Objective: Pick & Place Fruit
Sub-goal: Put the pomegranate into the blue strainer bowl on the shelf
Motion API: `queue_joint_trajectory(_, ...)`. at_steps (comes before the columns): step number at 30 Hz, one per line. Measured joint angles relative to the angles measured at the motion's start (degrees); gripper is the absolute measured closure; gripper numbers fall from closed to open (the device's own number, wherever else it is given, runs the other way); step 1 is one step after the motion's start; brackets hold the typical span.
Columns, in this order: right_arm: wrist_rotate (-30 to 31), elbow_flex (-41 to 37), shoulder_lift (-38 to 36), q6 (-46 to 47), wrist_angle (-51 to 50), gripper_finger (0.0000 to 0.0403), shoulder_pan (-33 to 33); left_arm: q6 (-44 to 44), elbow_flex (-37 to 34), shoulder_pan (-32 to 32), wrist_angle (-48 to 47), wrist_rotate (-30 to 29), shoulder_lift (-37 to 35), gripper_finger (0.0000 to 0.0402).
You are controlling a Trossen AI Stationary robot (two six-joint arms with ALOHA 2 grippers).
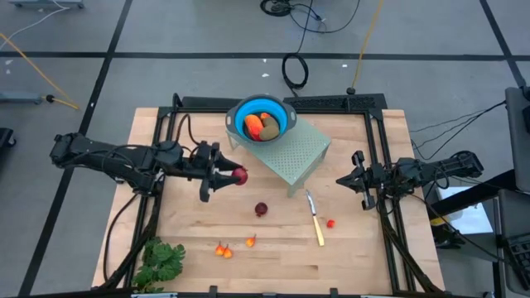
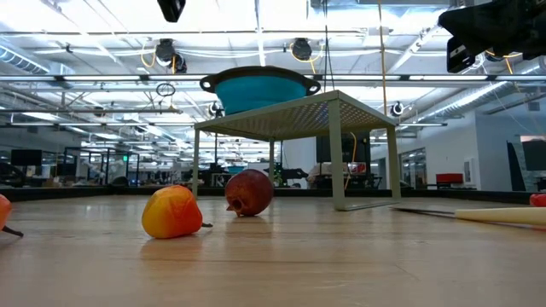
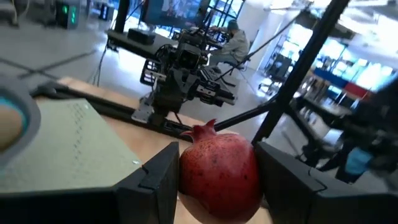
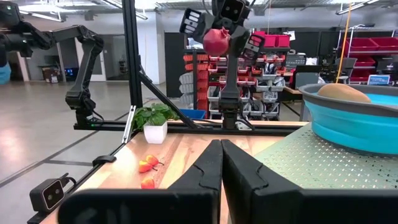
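Note:
My left gripper [image 1: 234,176] hovers over the table's left-middle, shut on a dark red pomegranate-like ball [image 3: 221,174], which the right wrist view shows high in the air [image 4: 216,40]. A second dark red ball [image 1: 261,209] lies on the table. The blue bowl [image 1: 281,112] stands on a green perforated stand [image 1: 302,153] and holds an orange-red piece [image 1: 253,122] and an olive-brown oval [image 1: 271,128]. Small orange-red bits [image 1: 222,249] lie near the front. My right gripper [image 1: 339,180] waits shut at the right, touching nothing. My left gripper pinches the red ball by two opposite sides [image 3: 186,177] between its two fingers [image 3: 152,183]. The fingers reach in level from the table's left. The ball is lifted clear of the table, its small crown [image 3: 208,127] pointing away from the wrist.
A yellow-handled knife [image 1: 315,219] lies right of centre with an orange-red bit [image 1: 330,223] beside it. A leafy green bunch [image 1: 161,261] sits at the front left corner. Black frame rails [image 1: 161,149] run along the table's left, right and far sides.

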Motion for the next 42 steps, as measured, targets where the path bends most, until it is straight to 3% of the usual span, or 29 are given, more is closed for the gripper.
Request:
queue_joint_trajectory(16,0.0,-0.01,0.0,0.0,0.0,0.0403,0.0,25.74,0.0,0.0,0.02,-0.09,0.0,0.0218)
queue_joint_trajectory(24,0.02,0.0,-0.01,0.0,0.0,0.0403,-0.01,25.45,0.0,0.0,0.16,-0.97,0.0,0.0218)
queue_joint_trajectory(30,0.02,0.0,0.0,0.0,0.0,0.0403,0.0,21.98,0.0,0.25,0.22,-9.27,0.0,0.0218)
queue_joint_trajectory(42,0.16,0.0,0.0,0.0,0.0,0.0403,0.0,20.69,0.0,2.63,0.58,-19.02,0.0,0.0218)
